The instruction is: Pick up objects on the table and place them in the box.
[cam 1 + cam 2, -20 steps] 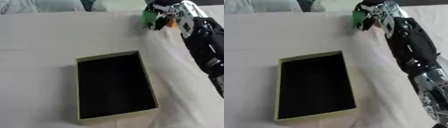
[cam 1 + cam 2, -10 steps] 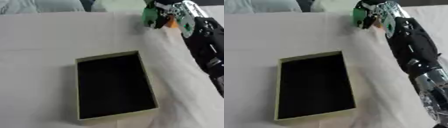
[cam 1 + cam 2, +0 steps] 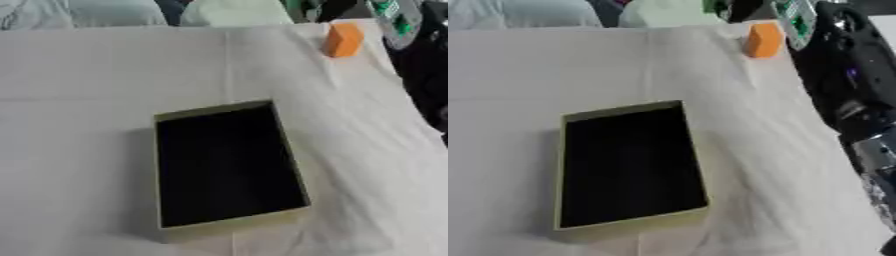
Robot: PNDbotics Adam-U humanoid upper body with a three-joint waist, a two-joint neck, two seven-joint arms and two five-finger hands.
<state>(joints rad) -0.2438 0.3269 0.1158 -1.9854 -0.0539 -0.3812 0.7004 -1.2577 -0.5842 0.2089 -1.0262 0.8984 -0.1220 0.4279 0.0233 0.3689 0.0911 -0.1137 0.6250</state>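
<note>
Since the earlier frames, the camera has not tilted, and an orange block (image 3: pixel 344 40) which was hidden inside the right hand now stands free on the cloth. From the left side, the white tablecloth (image 3: pixel 79 125) covers the table and shows some soft folds. Near the middle lies the open box (image 3: pixel 226 166), a shallow rectangular one with pale olive walls and a black inside; nothing is seen in it. Further to the right and far from the box, at the back of the table, the orange block sits upright on the cloth. Reaching over above it is the right hand (image 3: pixel 798 17), its silver part to the right and its dark fingers with something green to the upper left, at the top edge. I cannot tell whether its fingers are apart or together, nor whether it touches the block. The black right arm (image 3: pixel 846 85) runs down along the right edge.
</note>
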